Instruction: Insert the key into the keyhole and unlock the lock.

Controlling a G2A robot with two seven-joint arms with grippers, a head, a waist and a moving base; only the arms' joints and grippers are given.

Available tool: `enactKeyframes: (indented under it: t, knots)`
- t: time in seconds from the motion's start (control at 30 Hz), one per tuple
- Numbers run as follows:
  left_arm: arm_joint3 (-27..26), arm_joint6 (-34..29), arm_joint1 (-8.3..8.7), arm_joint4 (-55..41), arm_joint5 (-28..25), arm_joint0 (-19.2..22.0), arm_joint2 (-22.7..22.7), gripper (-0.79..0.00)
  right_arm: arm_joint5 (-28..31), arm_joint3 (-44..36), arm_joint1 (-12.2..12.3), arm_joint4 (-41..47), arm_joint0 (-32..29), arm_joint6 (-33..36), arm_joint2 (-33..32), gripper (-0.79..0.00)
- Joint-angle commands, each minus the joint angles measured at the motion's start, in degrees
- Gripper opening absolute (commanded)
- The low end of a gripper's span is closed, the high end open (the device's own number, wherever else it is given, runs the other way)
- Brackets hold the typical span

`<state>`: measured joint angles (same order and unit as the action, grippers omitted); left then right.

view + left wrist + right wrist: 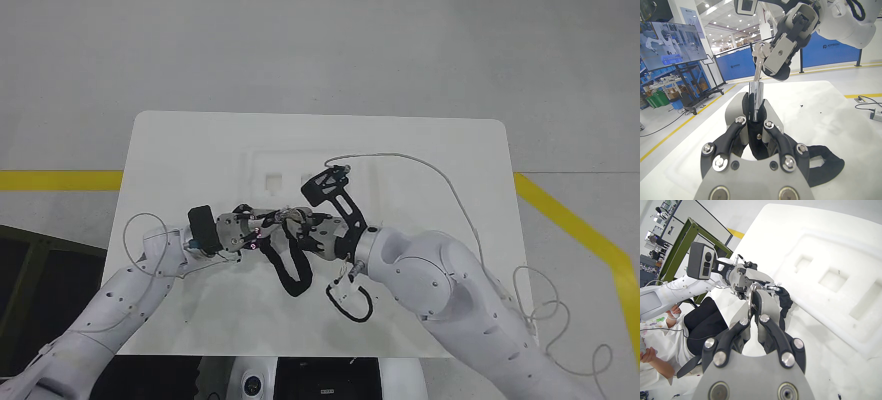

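top looks straight down — wrist views face each other, sharing lock [756, 98]

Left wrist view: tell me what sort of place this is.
Probably a factory or warehouse hall with a robot test area: rows of ceiling lights, blue barrier panels, a big screen on a wheeled stand.

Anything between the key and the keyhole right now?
Nothing visible. The right pincer holds the key with its blade tip at the top of the lock, which the left pincer grips. Insertion depth cannot be told.
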<state>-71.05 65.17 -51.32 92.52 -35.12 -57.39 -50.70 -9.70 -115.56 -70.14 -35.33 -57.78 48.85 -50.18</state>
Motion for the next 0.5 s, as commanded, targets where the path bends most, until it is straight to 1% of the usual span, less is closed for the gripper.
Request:
enactKeyframes:
  t: [0.0, 0.47]
  knots:
    - [0.0, -0.1, -0.06, 0.2, -0.1, 0.0, -0.1, -0.785, -0.3, 0.3, -0.1, -0.1, 0.3, 0.5, 0.1, -0.785]
    - [-1.0, -2.8, -0.22, 2.4, -0.3, -0.2, -1.1, -0.785, -1.7, 1.5, -0.9, -0.2, 3.1, 4.8, 1.3, -0.785]
